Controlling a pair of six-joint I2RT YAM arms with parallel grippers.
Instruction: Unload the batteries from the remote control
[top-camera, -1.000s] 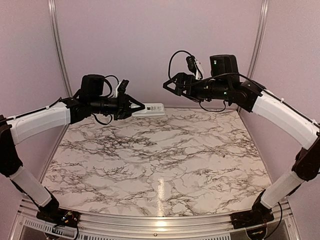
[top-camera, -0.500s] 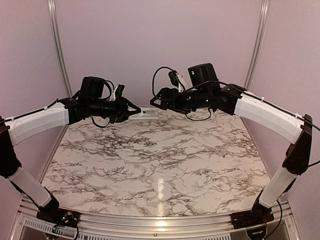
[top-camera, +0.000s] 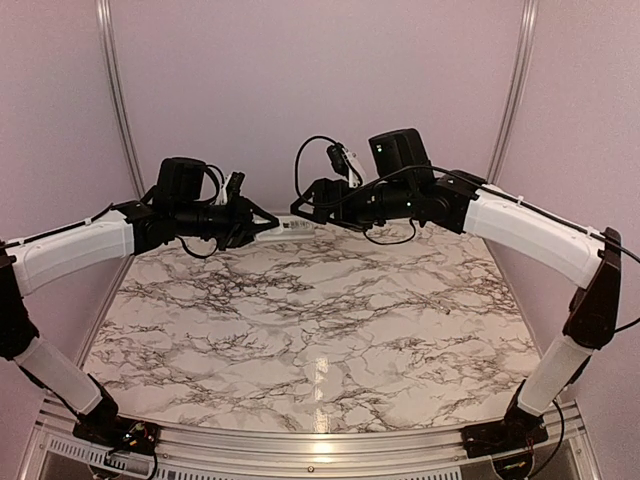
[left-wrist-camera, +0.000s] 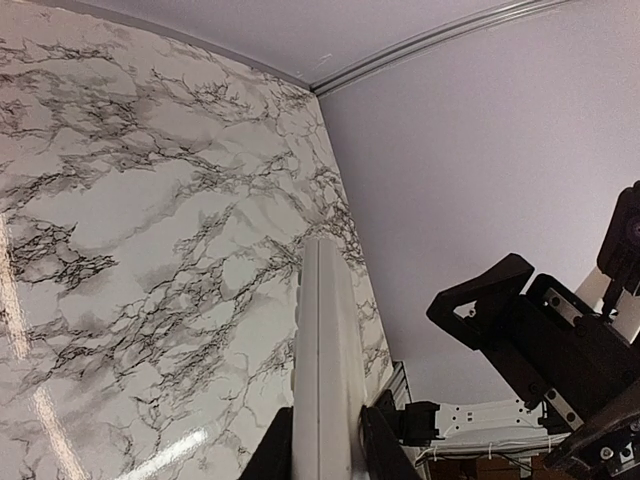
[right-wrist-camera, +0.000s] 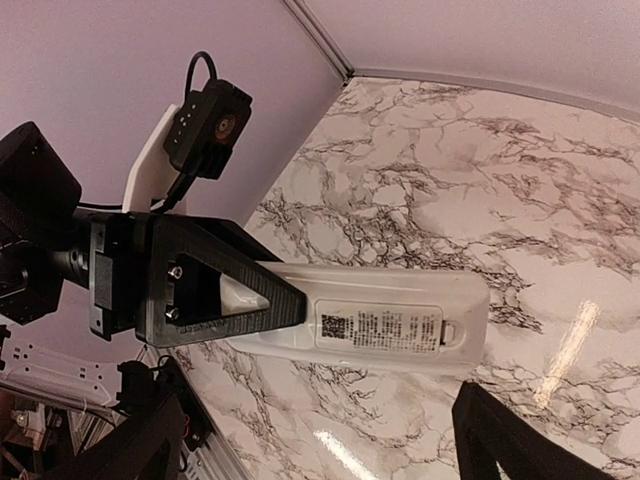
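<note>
A marbled table (top-camera: 320, 330) fills the floor of a lilac-walled booth, and nothing lies on the part of it that shows. The remote control (top-camera: 293, 226) is held in the air above the table's far edge. The left gripper (top-camera: 262, 224) is clamped on one end of it, so its long axis runs on from the fingers towards the right arm. The right gripper (top-camera: 298, 210) hangs just beside the free end with its fingers spread wide and nothing between them. It is the hand best placed for the next move, which looks like a reach onto that free end. The right wrist view shows the face with the dark printed label (right-wrist-camera: 380, 326), and no open recess can be seen on it. The batteries are not visible in any view, so presumably they sit inside the remote control, though that cannot be confirmed.
</note>
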